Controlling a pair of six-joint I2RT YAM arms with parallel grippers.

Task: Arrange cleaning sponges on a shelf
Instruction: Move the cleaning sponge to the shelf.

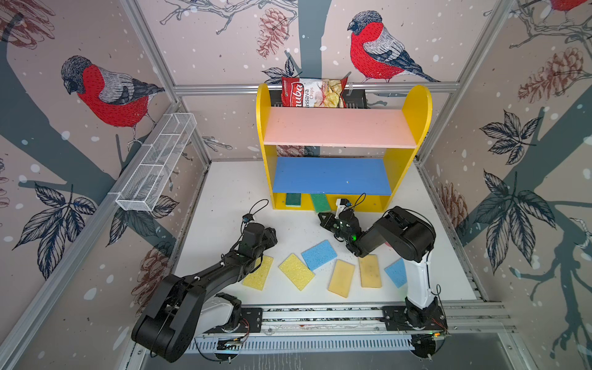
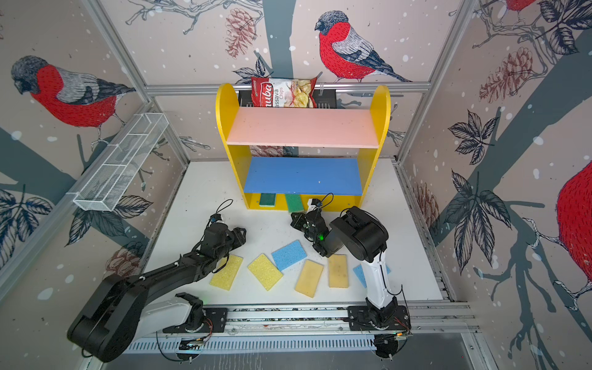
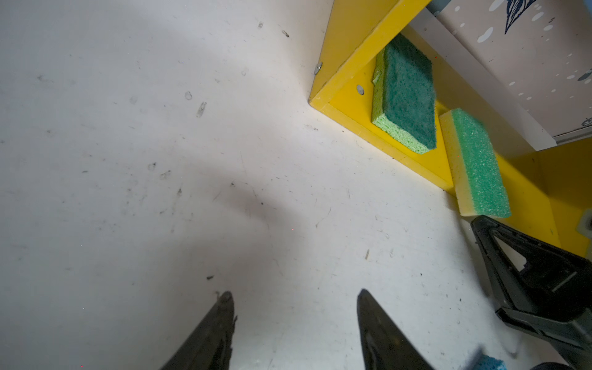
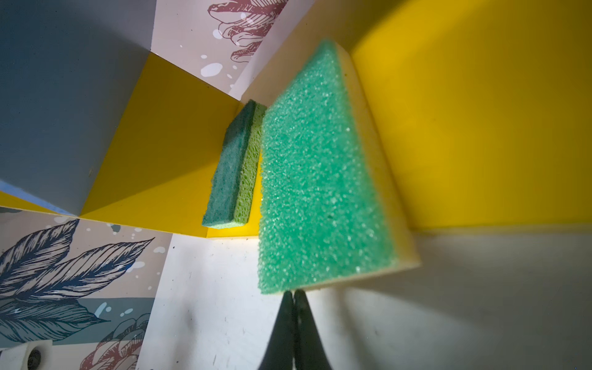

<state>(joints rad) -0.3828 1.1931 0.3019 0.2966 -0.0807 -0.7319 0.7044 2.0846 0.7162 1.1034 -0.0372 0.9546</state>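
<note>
Surveying the cell from the largest item down, I read the shelf point(image 1: 416, 105) first. Its pink top board point(image 1: 336, 126) and blue middle board point(image 1: 331, 176) carry no sponges; only the yellow base point(image 1: 368, 203) is loaded.

On the white table point(image 1: 230, 192), six pads lie flat and unplaced in both top views: two bright yellow sponges point(image 1: 296, 271), two blue sponges point(image 1: 319, 254) and two tan sponges point(image 1: 341, 278). I judge the task to be at an early stage, with most of the stock left to move.

On the base, the dark green sponge point(image 4: 229, 173) sits fully inside, near the side panel. The light green sponge point(image 4: 320, 179) lies just beside it, apart from it, with its near end overhanging the front edge of the base.

The right gripper point(image 4: 293, 293) has its jaws pressed together with nothing between them. Its tips meet the overhanging end of the light green sponge, so I judge this to be a nudge inward.

The left gripper point(image 3: 294, 293) hangs over bare table with its jaws parted and holds nothing.
</note>
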